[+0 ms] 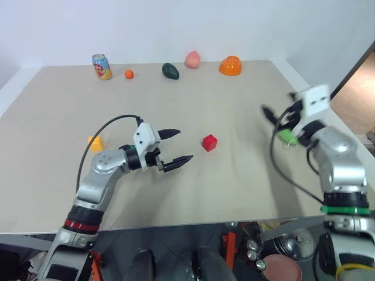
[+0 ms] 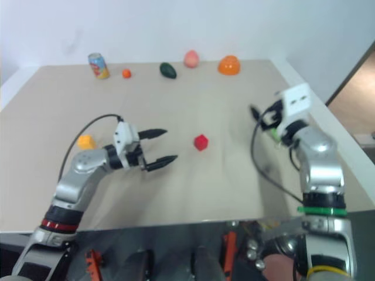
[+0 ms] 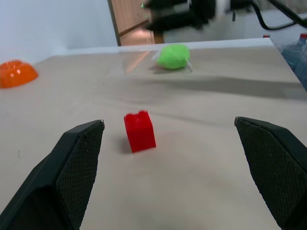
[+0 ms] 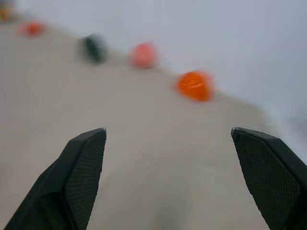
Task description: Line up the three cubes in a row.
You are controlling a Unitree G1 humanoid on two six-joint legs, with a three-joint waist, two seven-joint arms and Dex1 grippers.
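Left claw (image 1: 177, 146) over beige table (image 1: 234, 105)

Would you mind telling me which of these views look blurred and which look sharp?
Right wrist view: smeared throughout, the orange bowl soft. Left wrist view: red cube crisp, though the right gripper behind it is streaked. Left eye view: the right gripper blurred, the left gripper sharp.

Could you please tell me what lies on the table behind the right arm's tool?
A green thing lies on the table just behind the right tool, partly covered by it. The left wrist view shows it as a rounded green lump; I cannot say what it is.
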